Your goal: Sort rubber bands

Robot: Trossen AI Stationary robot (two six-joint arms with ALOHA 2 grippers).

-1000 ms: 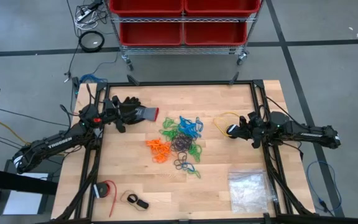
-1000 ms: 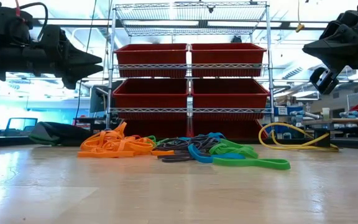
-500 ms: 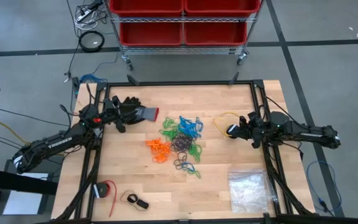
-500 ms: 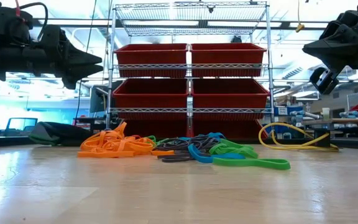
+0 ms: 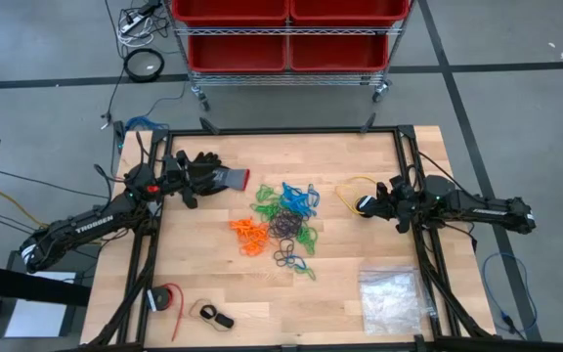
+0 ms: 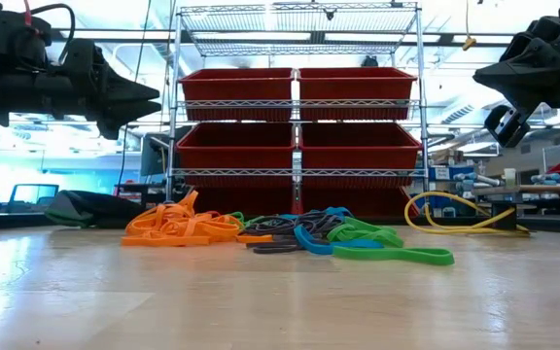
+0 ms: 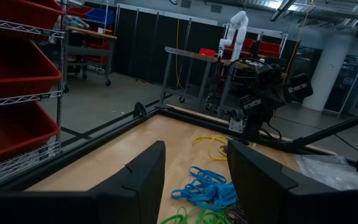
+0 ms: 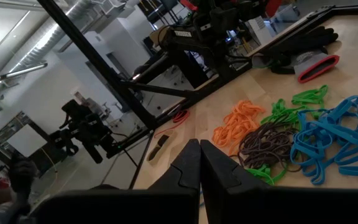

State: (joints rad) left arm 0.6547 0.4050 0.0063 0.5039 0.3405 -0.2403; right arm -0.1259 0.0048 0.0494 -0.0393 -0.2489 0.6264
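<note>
The rubber bands (image 5: 283, 225) lie in a loose heap at the table's middle: orange (image 6: 178, 228), green (image 6: 392, 253), blue (image 7: 201, 190) and dark (image 8: 266, 146) loops resting flat on the wood. My left gripper (image 5: 192, 186) hovers open at the left side, level, above the table beside a black glove. My right gripper (image 5: 365, 205) hovers shut at the right side, near a yellow cable. Neither touches anything; in the wrist views their fingers (image 7: 194, 180) (image 8: 199, 168) point over the heap.
A black glove with a red cuff (image 5: 213, 176) lies at the far left. A yellow cable (image 5: 352, 188) coils at the right. A clear bag (image 5: 391, 298) lies at the near right. Small items (image 5: 211, 315) and a red strap (image 5: 169, 298) lie near left. Red bins (image 6: 297, 126) stand behind.
</note>
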